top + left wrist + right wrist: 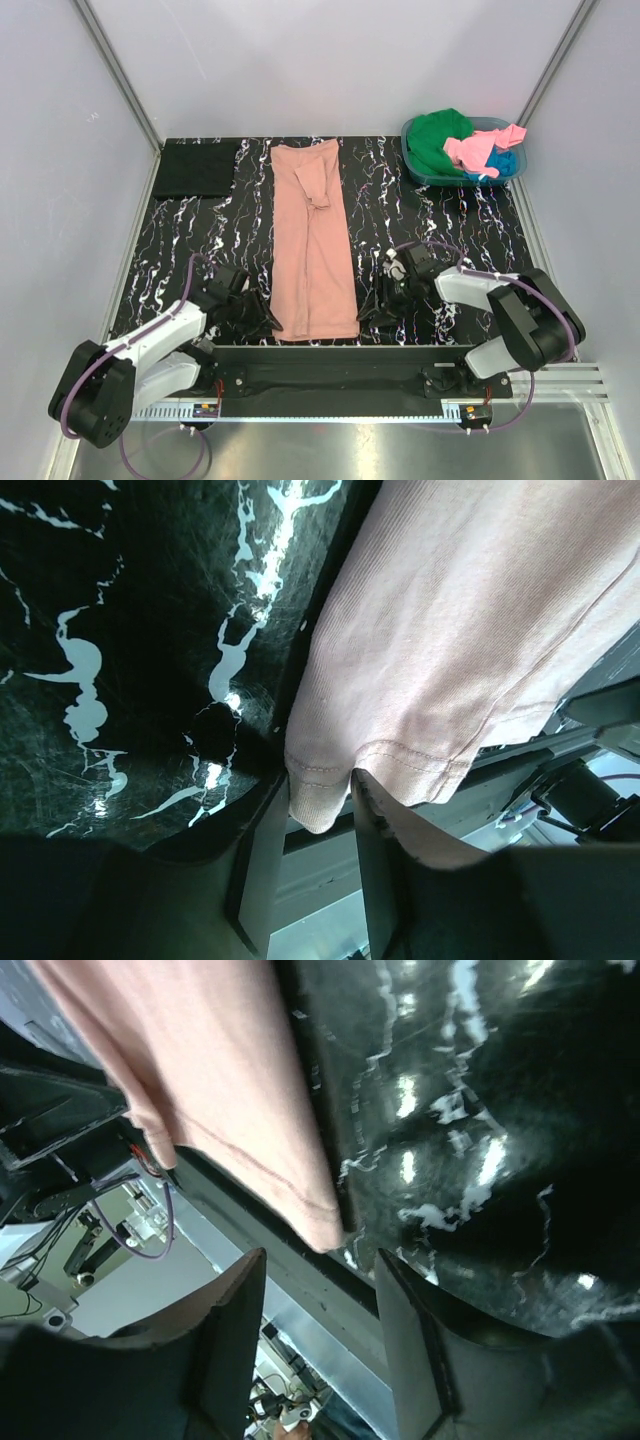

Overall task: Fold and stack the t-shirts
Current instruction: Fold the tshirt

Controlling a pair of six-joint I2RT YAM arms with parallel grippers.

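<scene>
A salmon-pink t-shirt (312, 250), folded into a long strip, lies down the middle of the black marbled table (200, 250). My left gripper (262, 318) is at its near left corner. In the left wrist view that hemmed corner (320, 805) sits between the fingertips of the left gripper (318, 780); the jaws are narrowed around it with a gap still showing. My right gripper (375, 305) is at the near right corner. The right gripper (320, 1255) is open, and the shirt corner (315, 1225) lies just ahead of its tips. A folded black t-shirt (195, 168) lies at the back left.
A teal basket (415, 165) at the back right holds green (438, 140), bright pink (480, 150) and blue (503, 163) t-shirts. The table's near edge and the arms' black mounting rail (340, 365) lie just on the near side of both grippers. Metal frame posts flank the table.
</scene>
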